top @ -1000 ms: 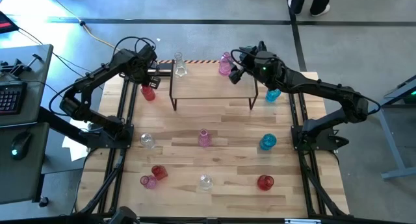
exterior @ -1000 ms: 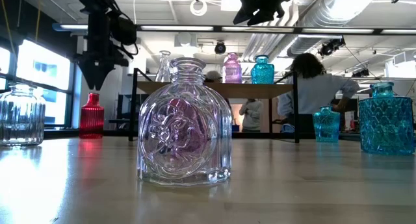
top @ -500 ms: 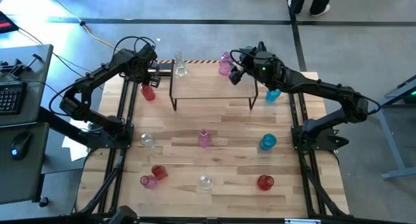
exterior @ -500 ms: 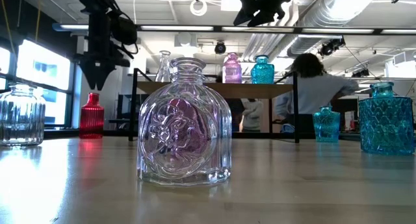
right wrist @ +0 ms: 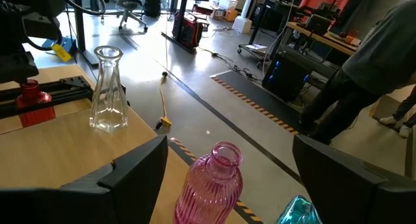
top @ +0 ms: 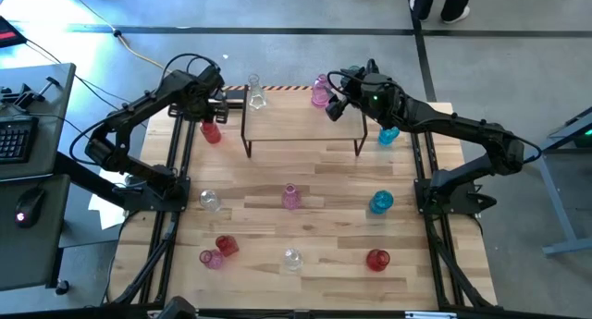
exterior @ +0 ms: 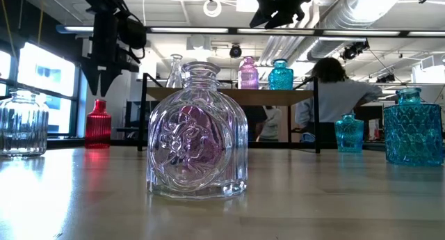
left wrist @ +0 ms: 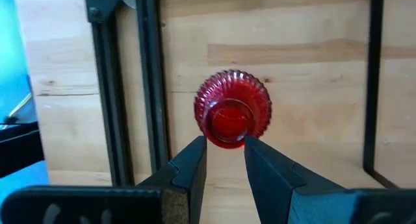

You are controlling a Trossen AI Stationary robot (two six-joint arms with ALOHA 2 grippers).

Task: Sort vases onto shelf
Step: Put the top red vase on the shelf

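Note:
A red ribbed vase (left wrist: 233, 113) stands on its base on the table at the far left, by the shelf's (top: 305, 125) left legs. My left gripper (left wrist: 225, 149) hangs just above it, pointing down and open by a narrow gap, touching nothing; in the low view the left gripper (exterior: 101, 87) shows over the red vase (exterior: 98, 123). My right gripper (right wrist: 224, 149) is wide open above the shelf's far right part, its fingers above a pink vase (right wrist: 214, 182) without touching. A clear vase (right wrist: 107, 91) and a teal vase (right wrist: 299, 211) also stand on the shelf.
Vases stand scattered on the slatted table: clear (top: 211, 201), pink (top: 290, 197), blue (top: 381, 202), red (top: 226, 246), pink (top: 212, 258), clear (top: 292, 258), red (top: 376, 260), and blue (top: 388, 134) right of the shelf. Black frame rails run along both table sides. A person moves behind the table.

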